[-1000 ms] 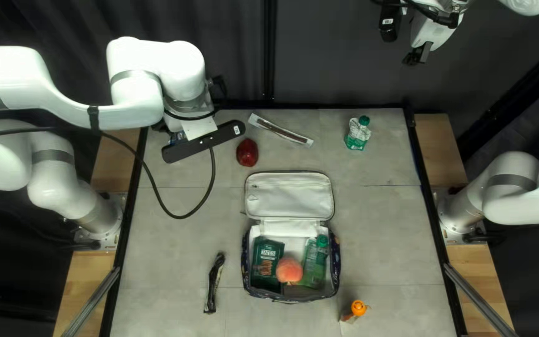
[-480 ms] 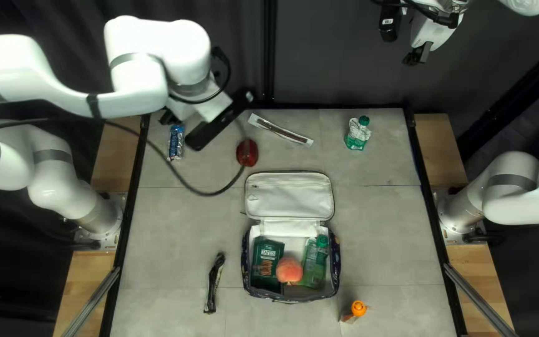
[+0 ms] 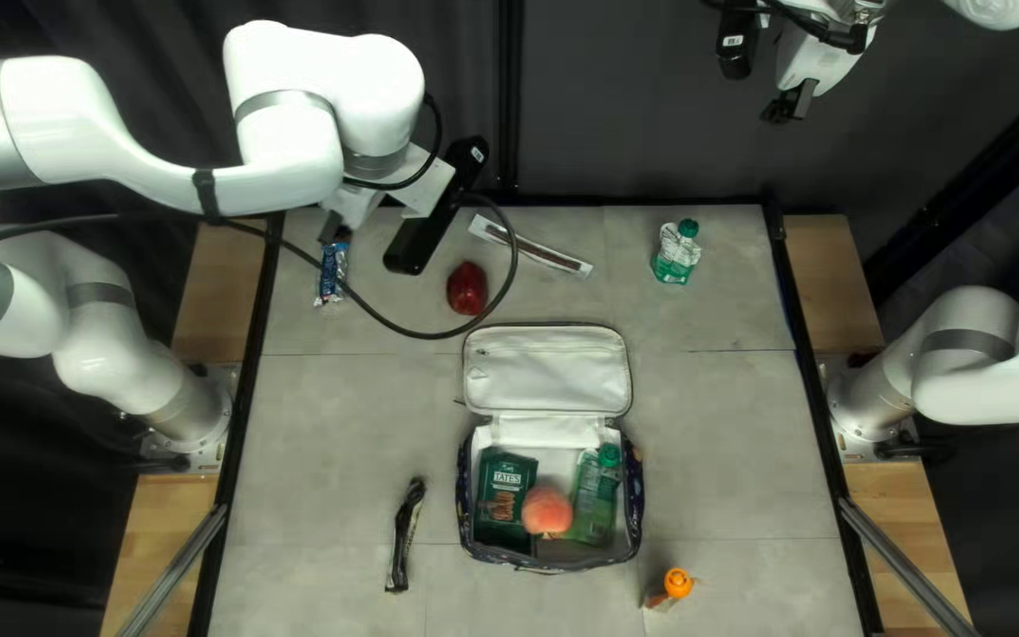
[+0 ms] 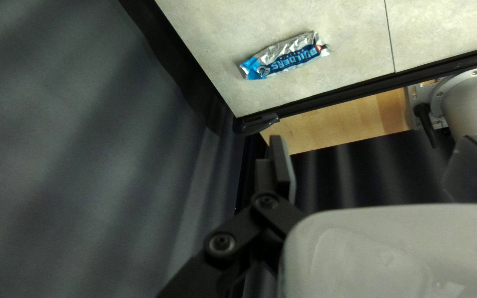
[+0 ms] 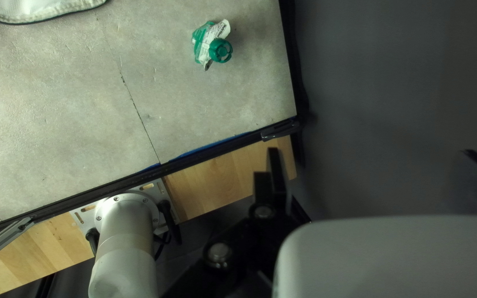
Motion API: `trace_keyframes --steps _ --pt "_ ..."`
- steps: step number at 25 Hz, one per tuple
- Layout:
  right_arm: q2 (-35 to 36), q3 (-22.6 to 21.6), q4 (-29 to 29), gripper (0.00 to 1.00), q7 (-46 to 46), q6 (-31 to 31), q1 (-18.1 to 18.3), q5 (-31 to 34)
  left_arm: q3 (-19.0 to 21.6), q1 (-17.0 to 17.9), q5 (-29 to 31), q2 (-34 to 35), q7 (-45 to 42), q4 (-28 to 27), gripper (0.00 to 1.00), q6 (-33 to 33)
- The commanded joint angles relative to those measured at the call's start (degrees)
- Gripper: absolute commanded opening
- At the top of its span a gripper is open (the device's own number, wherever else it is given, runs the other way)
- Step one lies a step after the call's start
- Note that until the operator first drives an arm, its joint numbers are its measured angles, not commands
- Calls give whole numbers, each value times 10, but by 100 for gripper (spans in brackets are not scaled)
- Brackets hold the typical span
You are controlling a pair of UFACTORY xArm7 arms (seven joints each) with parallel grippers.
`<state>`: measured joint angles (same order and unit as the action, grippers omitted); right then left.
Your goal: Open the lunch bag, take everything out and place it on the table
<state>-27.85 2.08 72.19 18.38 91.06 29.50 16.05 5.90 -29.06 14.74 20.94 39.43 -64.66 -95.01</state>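
The lunch bag (image 3: 629, 495) lies open near the table's front, its white lid (image 3: 547, 367) flipped back. Inside it are a green box (image 3: 501, 500), a peach (image 3: 547, 511) and a green pouch (image 3: 596, 495). A blue bar (image 3: 331, 270) (image 4: 284, 56) lies on the table's far left corner. My left gripper (image 4: 371, 165) hangs open and empty, raised beside that corner and apart from the bar. My right gripper (image 5: 375, 165) is open and empty, high off the far right corner (image 3: 784, 106). Another green pouch (image 3: 678, 252) (image 5: 210, 46) lies below it.
A red fruit (image 3: 467, 287) and a long stick in a clear wrapper (image 3: 530, 245) lie behind the bag. A black wrapper (image 3: 403, 535) lies left of the bag, an orange-capped pouch (image 3: 673, 586) at its front right. The left arm's cable (image 3: 439, 332) loops over the table.
My left wrist has lifted and swung right, away from the blue bar, which now lies uncovered on the table. The cable has swept rightward. The right arm has not moved.
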Motion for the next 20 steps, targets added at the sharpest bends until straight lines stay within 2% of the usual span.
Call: trace_keyframes --steps 1,8,16,18,20 --pt "0 0 0 100 0 0 0 0 -36 -33 -19 35 -35 14 100 -10" --pt "0 0 0 100 0 0 0 0 -67 -84 -37 21 -129 -28 100 -49" --pt "0 0 0 100 0 0 0 0 -68 -87 -38 24 -138 -28 100 -49" --pt "0 0 0 100 0 0 0 0 -109 -98 -53 16 -89 -40 100 -40" --pt "-29 -13 -44 100 -16 -22 -8 -5 -139 -106 -57 20 -45 -43 100 -32"
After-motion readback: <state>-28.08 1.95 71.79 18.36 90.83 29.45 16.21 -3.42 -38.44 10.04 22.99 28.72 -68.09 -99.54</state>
